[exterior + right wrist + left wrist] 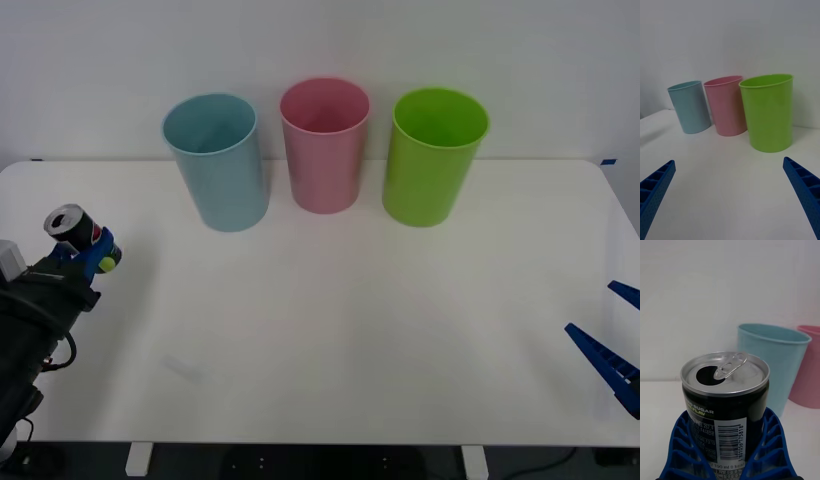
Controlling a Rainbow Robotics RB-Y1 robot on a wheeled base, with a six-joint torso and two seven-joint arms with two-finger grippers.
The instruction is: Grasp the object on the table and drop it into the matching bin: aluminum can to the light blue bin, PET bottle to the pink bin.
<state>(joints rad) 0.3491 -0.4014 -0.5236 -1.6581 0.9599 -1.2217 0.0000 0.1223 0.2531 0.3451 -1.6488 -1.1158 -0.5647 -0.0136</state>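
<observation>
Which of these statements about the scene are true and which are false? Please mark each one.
1. The left pincer holds the can. True.
2. The can's top is sealed. False: it is open, its tab raised.
3. The right pincer grips a bottle. False: it is open and holds nothing, at the right edge of the table.
4. The pink bin stands between the blue bin and the green bin. True.
5. The can is already inside the blue bin. False: it is in the pincer at the table's left side, apart from the bins.
</observation>
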